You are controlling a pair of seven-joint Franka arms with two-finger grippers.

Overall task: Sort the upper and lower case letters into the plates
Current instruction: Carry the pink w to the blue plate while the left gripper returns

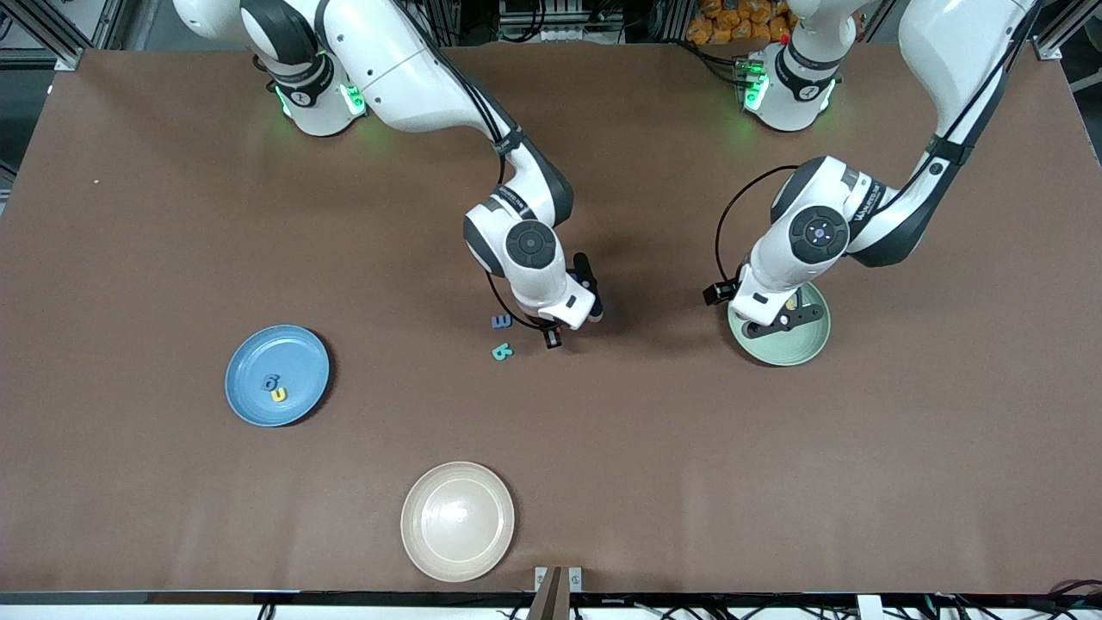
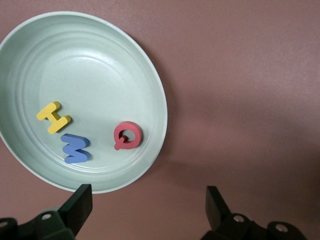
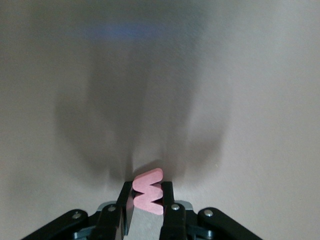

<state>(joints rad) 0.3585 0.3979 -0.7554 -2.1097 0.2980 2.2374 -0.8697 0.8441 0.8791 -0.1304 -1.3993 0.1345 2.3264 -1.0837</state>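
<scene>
While the view runs from the right arm's end of the brown table (image 1: 129, 258) toward the left arm's end, the first thing met is a sky blue plate (image 1: 250, 400). It holds two small letters touching each other, a dark blue one (image 1: 272, 382) and a yellow one (image 1: 279, 395) just nearer the front camera.

Nearer that camera, close to the table's edge, sits a cream-beige plate (image 1: 457, 520) with nothing in it.

Around the table's middle, a blue letter (image 1: 501, 321) and a teal letter (image 1: 501, 351) lie on the bare table, the teal one nearer the camera. Just beside them the right gripper (image 1: 552, 336) is down at the table surface. Its fingers (image 3: 167, 197) are pinched tight on a pink-red letter shaped like a w (image 3: 148, 191), which lies flat between them.

Toward the left arm's end lies the pale mint green plate (image 1: 809, 349). The left gripper (image 1: 779, 320) hangs over it with fingers (image 2: 80, 205) spread wide and holding nothing. In the left wrist view the plate holds three letters lying flat: a yellow H (image 2: 54, 117), a blue W (image 2: 76, 148) just beside it, and a red Q (image 2: 127, 135) a little apart.
</scene>
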